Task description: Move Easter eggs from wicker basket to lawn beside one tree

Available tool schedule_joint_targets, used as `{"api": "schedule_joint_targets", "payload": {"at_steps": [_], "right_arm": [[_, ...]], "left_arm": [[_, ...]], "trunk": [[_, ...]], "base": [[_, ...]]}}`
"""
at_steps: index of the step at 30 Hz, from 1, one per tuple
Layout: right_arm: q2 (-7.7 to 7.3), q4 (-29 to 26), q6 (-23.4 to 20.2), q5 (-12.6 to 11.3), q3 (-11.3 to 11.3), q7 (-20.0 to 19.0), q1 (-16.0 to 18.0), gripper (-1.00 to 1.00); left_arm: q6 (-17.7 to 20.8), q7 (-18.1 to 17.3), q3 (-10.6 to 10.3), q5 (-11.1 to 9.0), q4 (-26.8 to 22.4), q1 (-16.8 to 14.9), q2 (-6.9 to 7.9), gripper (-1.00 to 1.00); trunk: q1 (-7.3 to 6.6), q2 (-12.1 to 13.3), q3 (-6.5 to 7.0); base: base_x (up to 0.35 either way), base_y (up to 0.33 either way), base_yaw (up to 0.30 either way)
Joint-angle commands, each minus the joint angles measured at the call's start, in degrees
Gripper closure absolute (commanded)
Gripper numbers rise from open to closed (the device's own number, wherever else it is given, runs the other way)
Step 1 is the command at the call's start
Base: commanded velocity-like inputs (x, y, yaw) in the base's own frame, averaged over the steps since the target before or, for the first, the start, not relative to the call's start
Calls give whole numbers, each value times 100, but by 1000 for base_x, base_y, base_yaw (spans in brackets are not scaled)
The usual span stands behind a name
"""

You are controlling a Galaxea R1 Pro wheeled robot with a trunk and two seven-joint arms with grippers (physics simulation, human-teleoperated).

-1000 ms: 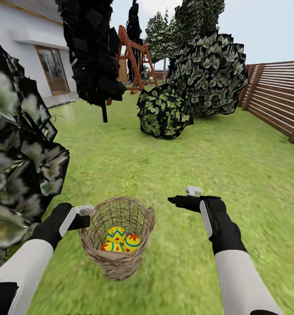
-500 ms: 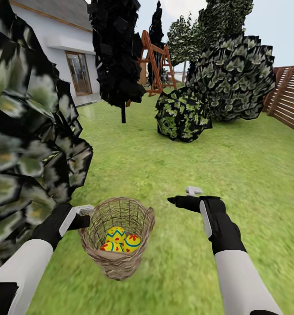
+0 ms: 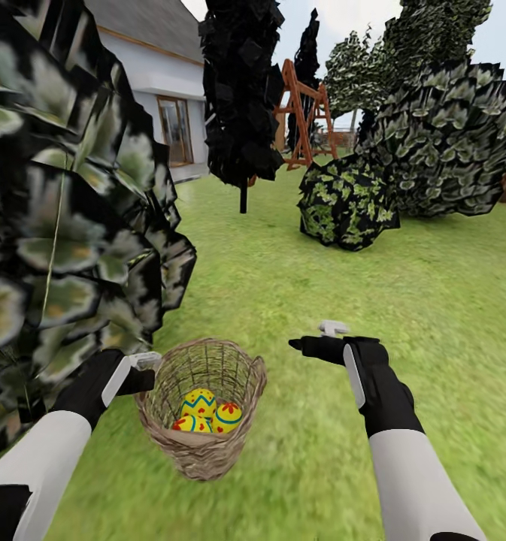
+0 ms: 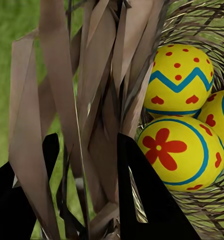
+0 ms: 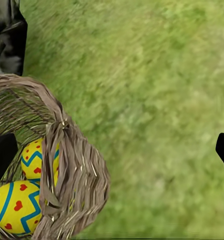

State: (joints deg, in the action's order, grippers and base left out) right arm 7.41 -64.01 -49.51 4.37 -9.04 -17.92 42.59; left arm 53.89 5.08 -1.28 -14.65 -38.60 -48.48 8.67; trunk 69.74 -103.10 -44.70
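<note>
While clamped by left end effector, wicker basket

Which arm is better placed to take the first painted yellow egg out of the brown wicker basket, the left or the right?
Probably the right. The left gripper is shut on the brown wicker basket at its rim, carrying it. The right gripper hangs open and empty beside it, above the green lawn, free to reach the painted yellow eggs.

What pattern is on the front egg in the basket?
Yellow egg with a red flower inside a blue ring, clearest in the left wrist view.
</note>
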Motion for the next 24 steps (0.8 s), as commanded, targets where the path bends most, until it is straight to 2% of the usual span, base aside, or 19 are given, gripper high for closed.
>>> {"api": "schedule_joint_targets", "payload": {"at_steps": [1,15,24], "right_arm": [[7,-7,-23,47,-19,-45,4,-100],[26,-1,-23,64,-10,-37,4,-100],[27,2,-23,64,-10,-37,4,-100]], "left_arm": [[16,55,-13,-117,-7,-4,3,100],[16,55,-13,-117,-7,-4,3,100],[16,55,-13,-117,-7,-4,3,100]], "trunk": [[-3,-3,1],[-3,-3,83],[-3,-3,135]], "base": [[-313,0,257],[-322,0,257],[-27,-12,257]]}}
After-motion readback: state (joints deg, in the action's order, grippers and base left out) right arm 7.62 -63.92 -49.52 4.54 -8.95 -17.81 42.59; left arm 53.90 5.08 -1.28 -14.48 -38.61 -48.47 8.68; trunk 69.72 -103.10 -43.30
